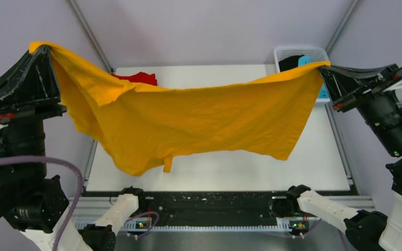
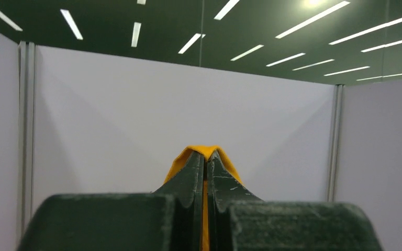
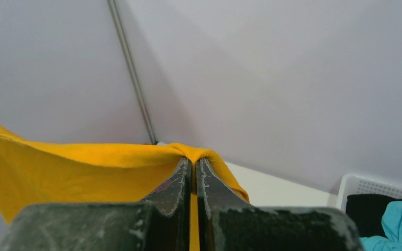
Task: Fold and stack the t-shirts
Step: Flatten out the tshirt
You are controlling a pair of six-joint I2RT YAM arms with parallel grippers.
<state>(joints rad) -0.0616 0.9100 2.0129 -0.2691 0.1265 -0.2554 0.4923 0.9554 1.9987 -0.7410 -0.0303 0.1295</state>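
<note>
Because the soft orange-yellow cotton t-shirt (image 1: 188,120) hangs spread in the air above the white table (image 1: 314,162), pinched only at two small corners, either corner could slip free if the tools pull further apart. The slack lower edge could also bunch or fold under when it meets the table. The left tool (image 1: 44,49) is clenched on one corner out past the table's left side. The right tool (image 1: 324,67) is clamped on the other corner, near the white plastic mesh basket (image 1: 293,51). Both reach up and outward, jaws pressed together on the cloth.
</note>
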